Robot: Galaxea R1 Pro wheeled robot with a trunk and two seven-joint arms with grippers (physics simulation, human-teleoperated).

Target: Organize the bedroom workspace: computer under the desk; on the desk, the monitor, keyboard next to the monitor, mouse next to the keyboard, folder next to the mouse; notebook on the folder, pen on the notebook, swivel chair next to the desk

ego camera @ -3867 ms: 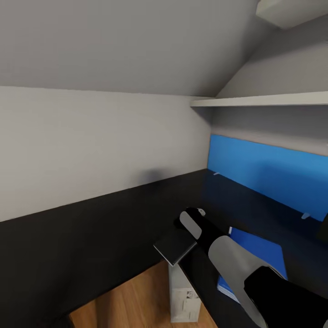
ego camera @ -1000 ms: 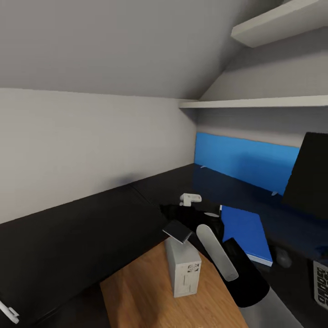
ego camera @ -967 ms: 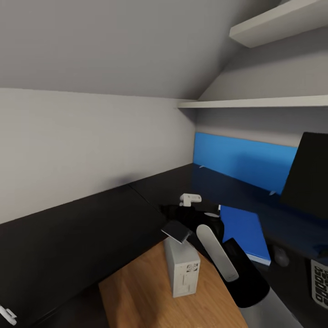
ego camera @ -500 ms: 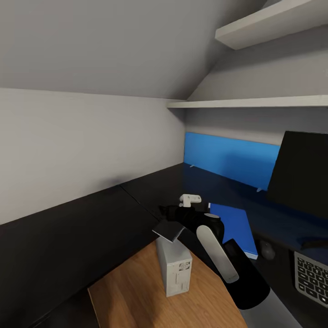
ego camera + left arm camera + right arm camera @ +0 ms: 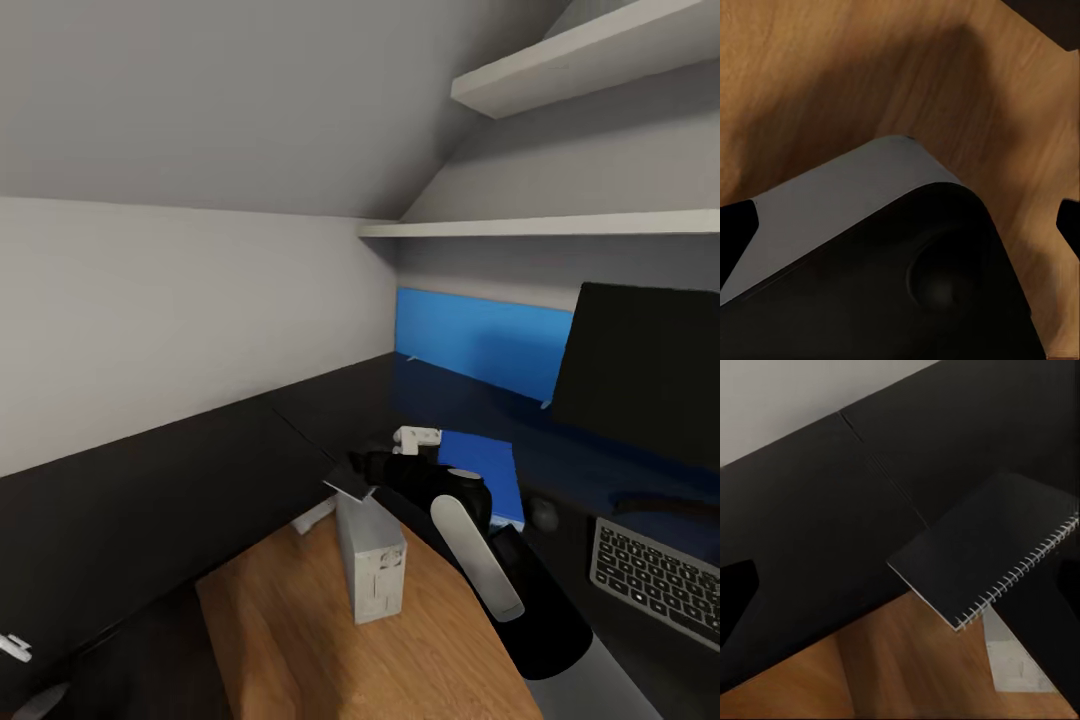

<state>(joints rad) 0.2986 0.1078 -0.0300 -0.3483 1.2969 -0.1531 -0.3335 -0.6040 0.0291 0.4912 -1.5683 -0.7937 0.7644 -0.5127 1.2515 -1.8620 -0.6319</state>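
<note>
Arm of the right side ran up from the lower right of the head view, black and grey, ending at the right gripper (image 5: 375, 472) over the inner edge of the desk (image 5: 200, 470). The notebook (image 5: 350, 477) lay below that gripper, dark cover, flat on the desk, one corner jutting over the inner edge; in the right wrist view the notebook (image 5: 982, 547) showed its pale spiral wire along one edge. The fingers were wide open, not gripping it. A small white piece (image 5: 417, 437) sat on top of the wrist. Just below the notebook the computer (image 5: 370, 560) stood upright on the wood floor (image 5: 290, 640), in the desk's inner corner, label side facing the camera. Left wrist view showed wood floor (image 5: 870, 67) and a grey and black part of the robot (image 5: 870, 262); left gripper state could not be told. Further right on the desk lay the keyboard (image 5: 655, 575), the mouse (image 5: 543, 513) just beside it, then the blue folder (image 5: 485, 465) flat next to the mouse, partly behind the arm. The monitor (image 5: 645, 375) stood behind the keyboard. Beyond it the blue back panel (image 5: 480, 340), grey wall, and two white wall shelves (image 5: 560, 225) above
</note>
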